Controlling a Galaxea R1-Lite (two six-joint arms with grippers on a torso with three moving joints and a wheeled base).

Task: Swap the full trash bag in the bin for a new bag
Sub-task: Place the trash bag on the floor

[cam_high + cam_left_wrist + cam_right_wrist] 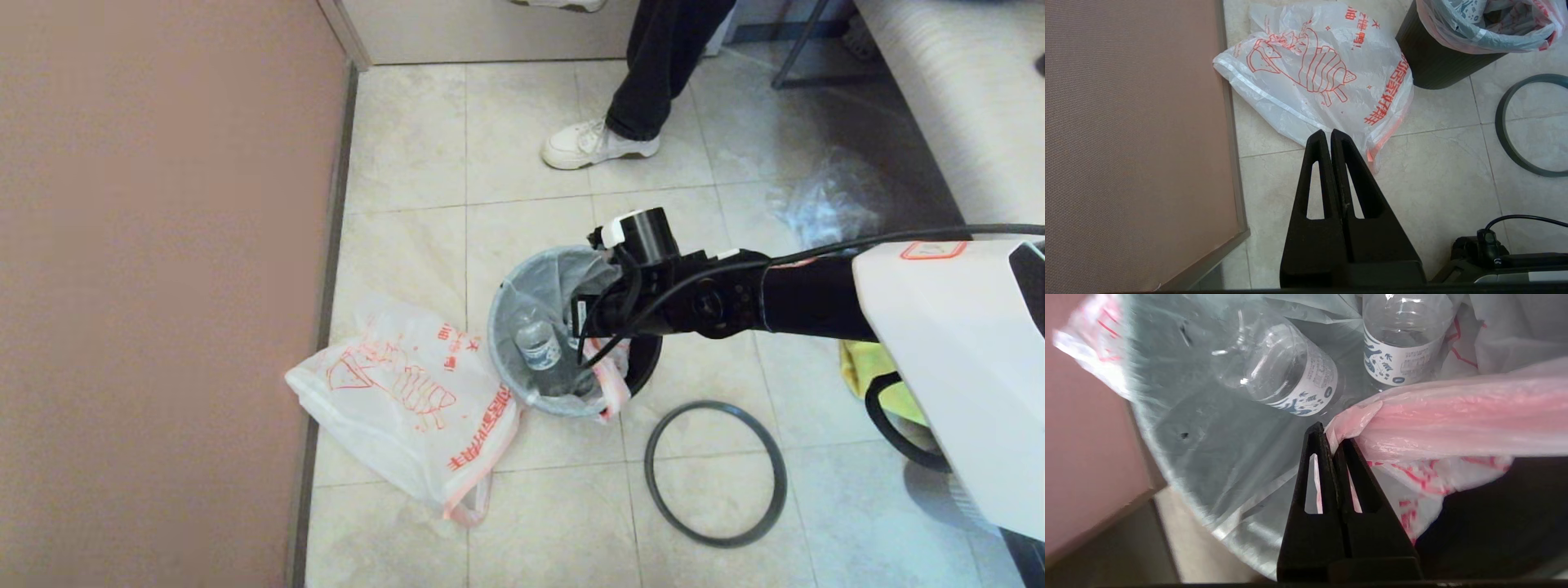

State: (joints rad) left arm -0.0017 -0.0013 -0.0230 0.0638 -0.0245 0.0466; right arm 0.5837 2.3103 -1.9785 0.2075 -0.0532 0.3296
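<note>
Bin [645,371]: standing on the tiled floor [408,245], dark-walled in these views, with the full trash bag [543,286] lining it and folding over its edge.

Full trash bag: sitting inside the bin; two clear bottles [1286,375] with white labels are lying in it. Its pink handle [1453,420] is stretching taut across the bin mouth.

Right gripper [1333,441]: reaching over the bin from the robot's right side, fingers clenched together and pinching the end of the pink handle.

New bag [408,400]: lying flat and crumpled on the floor just beside the bin, on the robot's left, against the brown wall [155,286].

Ring rim [716,472]: lying loose on the floor, near the bin and apart from it.

Left gripper [1329,136]: hanging idle above the floor near the new bag, fingers pressed shut, grasping nothing.

Also showing: a person's leg and white shoe [592,144] beyond the bin, a clear plastic bag [824,204] by the sofa [963,106], yellow fabric [865,367] under the right arm.
</note>
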